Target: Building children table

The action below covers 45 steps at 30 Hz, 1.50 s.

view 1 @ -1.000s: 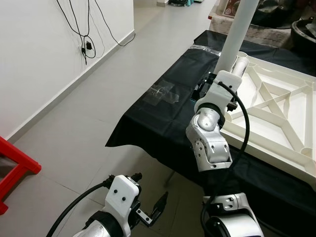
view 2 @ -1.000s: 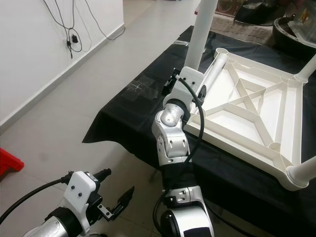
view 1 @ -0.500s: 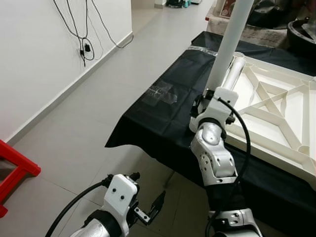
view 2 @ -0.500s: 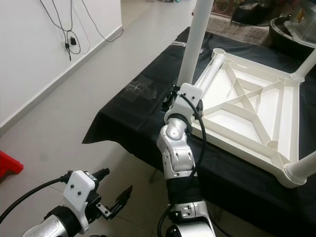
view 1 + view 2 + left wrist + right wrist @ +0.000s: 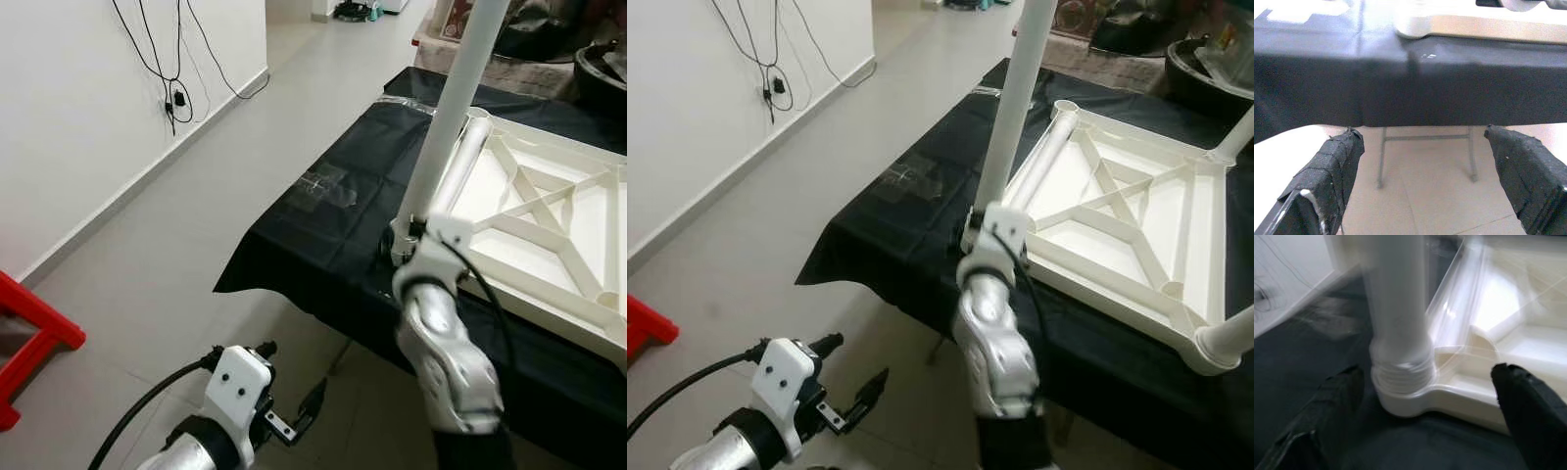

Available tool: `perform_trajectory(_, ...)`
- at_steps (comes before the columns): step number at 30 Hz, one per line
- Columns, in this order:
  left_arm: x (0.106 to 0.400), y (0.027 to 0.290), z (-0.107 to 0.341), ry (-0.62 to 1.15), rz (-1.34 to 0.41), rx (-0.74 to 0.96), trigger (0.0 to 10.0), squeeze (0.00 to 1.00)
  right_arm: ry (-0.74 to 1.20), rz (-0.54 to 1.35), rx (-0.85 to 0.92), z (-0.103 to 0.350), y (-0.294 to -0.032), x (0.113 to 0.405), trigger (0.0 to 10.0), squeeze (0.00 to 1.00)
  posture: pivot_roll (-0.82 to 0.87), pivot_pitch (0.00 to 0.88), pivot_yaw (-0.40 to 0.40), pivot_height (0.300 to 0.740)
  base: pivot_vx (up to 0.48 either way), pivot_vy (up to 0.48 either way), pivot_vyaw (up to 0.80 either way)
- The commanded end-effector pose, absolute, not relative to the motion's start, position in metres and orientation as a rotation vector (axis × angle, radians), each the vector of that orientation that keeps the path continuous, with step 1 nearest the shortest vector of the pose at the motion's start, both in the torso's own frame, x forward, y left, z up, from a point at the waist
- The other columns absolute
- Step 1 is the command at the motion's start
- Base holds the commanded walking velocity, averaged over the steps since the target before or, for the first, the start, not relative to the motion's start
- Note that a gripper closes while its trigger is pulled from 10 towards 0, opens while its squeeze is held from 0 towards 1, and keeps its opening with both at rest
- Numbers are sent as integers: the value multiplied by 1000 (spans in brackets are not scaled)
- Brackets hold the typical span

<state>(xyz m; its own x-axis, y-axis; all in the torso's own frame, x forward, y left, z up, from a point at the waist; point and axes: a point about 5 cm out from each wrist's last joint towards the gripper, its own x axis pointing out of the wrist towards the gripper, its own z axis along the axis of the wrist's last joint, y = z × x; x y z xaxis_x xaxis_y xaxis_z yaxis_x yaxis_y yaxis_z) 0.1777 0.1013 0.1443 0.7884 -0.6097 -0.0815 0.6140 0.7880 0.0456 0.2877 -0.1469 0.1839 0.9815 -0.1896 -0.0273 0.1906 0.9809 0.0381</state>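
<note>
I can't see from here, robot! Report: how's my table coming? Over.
Right gripper open, fingers either side of the upright white leg at its corner socket. Upturned tabletop on black cloth. Left gripper open, idle, low. Nothing blocking.

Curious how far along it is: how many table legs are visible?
4 legs: one upright at the right gripper, one lying inside the tabletop, one at its far right corner, one at its near right corner. More may be hidden.
</note>
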Motion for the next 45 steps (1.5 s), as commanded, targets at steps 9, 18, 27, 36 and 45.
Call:
perform_trajectory(9, 189, 114, 136, 81, -557, 105, 10000, 0, 66, 106, -32, 152, -156, 238, 10000, 0, 197, 92, -47, 740, 0, 0, 0)
perform_trajectory(18, 208, 107, 113, 173, -400, 108, 10000, 0, 154, 227, -28, 121, -118, 267, 10000, 0, 183, 0, -43, 740, 0, 0, 0)
perform_trajectory(27, 237, 109, 100, 174, -318, 106, 10000, 0, 165, 311, -71, 110, -112, 282, 10000, 0, 167, 0, -63, 740, 0, 0, -88)
perform_trajectory(36, 245, 107, 93, 182, -306, 100, 10000, 0, 169, 314, -72, 102, -112, 288, 10000, 0, 164, 0, -65, 740, 0, 0, -790)
perform_trajectory(45, 245, 109, 91, 166, -297, 98, 10000, 0, 160, 309, -65, 99, -113, 289, 10000, 0, 173, 0, -65, 740, 0, 0, -788)
